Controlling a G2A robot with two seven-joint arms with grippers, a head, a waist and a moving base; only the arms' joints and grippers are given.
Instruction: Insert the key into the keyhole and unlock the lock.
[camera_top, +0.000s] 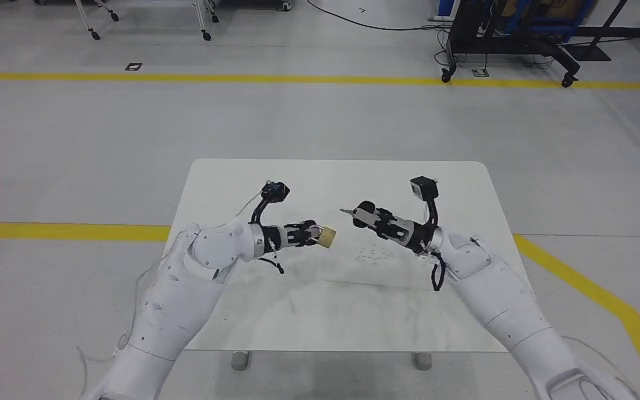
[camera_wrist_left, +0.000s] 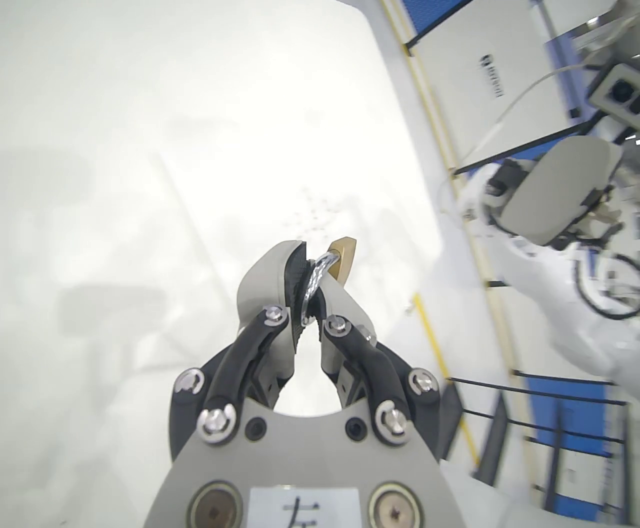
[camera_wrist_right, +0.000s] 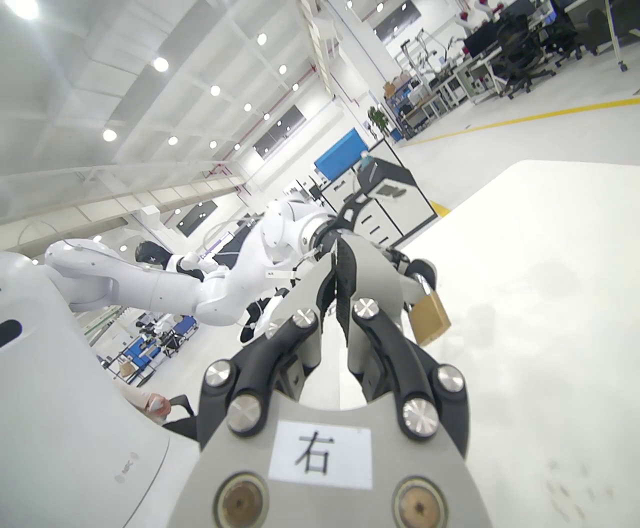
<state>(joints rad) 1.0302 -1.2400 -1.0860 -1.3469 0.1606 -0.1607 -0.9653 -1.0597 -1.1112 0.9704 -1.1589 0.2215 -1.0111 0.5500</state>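
A brass padlock (camera_top: 326, 236) hangs in the air over the white table (camera_top: 300, 180), left of its middle. My left gripper (camera_wrist_left: 312, 270) is shut on its silver shackle (camera_wrist_left: 320, 265), and the brass body (camera_wrist_left: 343, 257) sticks out past the fingertips. In the right wrist view the padlock (camera_wrist_right: 429, 317) sits just beyond my right gripper (camera_wrist_right: 342, 260), whose fingers are pressed together. From above, a thin silver key tip (camera_top: 346, 211) pokes out of the right gripper (camera_top: 358, 212) toward the lock, a small gap away and slightly farther back.
Both arms hover above the table's centre. Faint dark specks (camera_top: 375, 255) mark the tabletop under the right arm. The table's edges (camera_top: 340, 350) border grey floor with yellow lines (camera_top: 80, 231).
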